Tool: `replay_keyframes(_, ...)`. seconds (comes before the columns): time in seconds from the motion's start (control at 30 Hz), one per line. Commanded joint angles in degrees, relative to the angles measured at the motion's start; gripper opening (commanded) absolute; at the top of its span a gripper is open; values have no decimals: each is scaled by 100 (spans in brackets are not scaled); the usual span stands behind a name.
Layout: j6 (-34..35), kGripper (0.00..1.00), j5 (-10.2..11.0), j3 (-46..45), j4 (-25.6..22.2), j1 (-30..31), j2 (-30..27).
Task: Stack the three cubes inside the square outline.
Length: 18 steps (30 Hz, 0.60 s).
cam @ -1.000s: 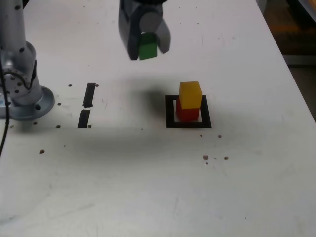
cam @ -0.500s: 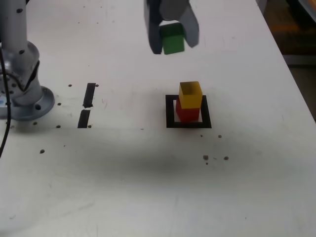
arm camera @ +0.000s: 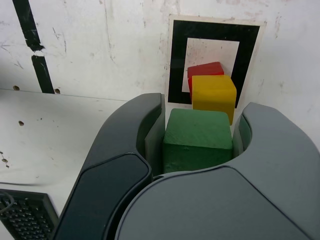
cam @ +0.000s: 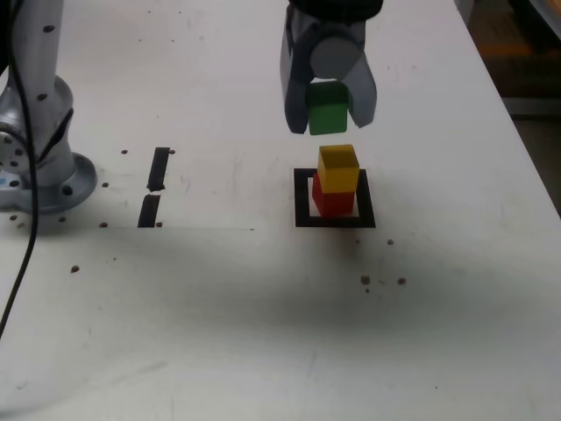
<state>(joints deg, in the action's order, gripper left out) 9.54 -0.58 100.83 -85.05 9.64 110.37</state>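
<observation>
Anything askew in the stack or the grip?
Slightly: the yellow cube sits offset on the red cube, overhanging toward the exterior view's right, inside the black tape square. The green cube sits squarely in the gripper.

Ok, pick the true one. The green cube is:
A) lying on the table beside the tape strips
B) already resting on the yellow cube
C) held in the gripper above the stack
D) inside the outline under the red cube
C: the gripper clamps the green cube in the air, clear above the yellow cube.
</observation>
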Motion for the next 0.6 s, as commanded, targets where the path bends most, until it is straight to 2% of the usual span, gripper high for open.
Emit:
replay_keyframes(0.0,34,22,-12,16,37,51,66)
replay_keyframes(0.3,71,22,-27,15,228,156,257)
replay_keyframes(0.57,74,29,-26,-47,270,161,336)
